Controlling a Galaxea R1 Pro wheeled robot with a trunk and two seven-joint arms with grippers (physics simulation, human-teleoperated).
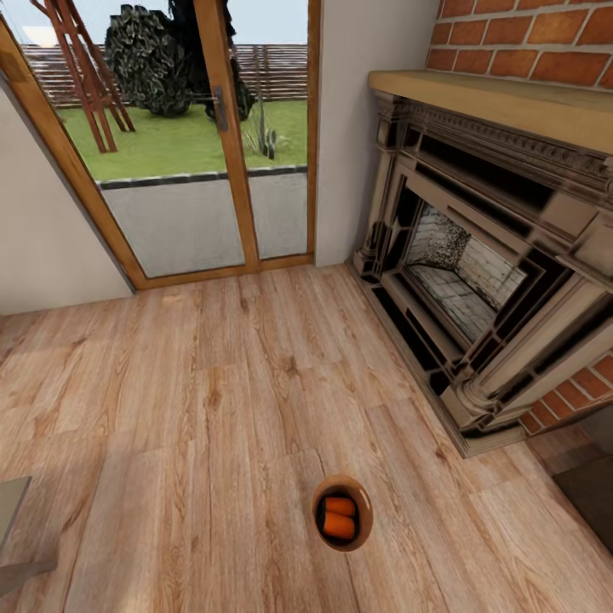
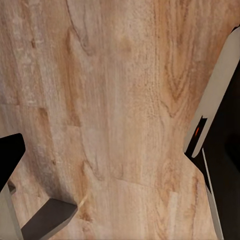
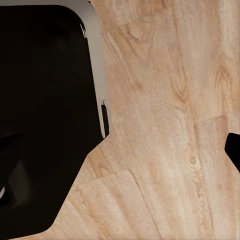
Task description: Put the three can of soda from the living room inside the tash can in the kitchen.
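Looking down from my head camera, I found the tash can point(image 1: 342, 513) low in the picture, standing on the wood floor point(image 1: 196, 409) with its brown inner wall toward me. Two orange cans point(image 1: 339, 518) lay on their sides inside it, one against the other. I saw no dark blue can. I judged two of three collected, the third not yet accounted for, and the bin still in the living room rather than the kitchen.

The bin stood well apart from the brick fireplace point(image 1: 477, 281) on my right and from the glazed wooden doors point(image 1: 213, 136) ahead, beyond which lay grass and a fence. A grey corner of low furniture point(image 1: 13, 528) cut in at the left edge. Open floor all round the bin probably suited a reach from above.

My wrist cameras gave what the head view did not: bare boards close up. The left wrist view showed dark and pale parts of my own body point(image 2: 215, 115) at its edges; the right showed a large black mass point(image 3: 45, 115), likely also me. Neither let me read the fingers, so I could not tell whether either tool was released or clenched.
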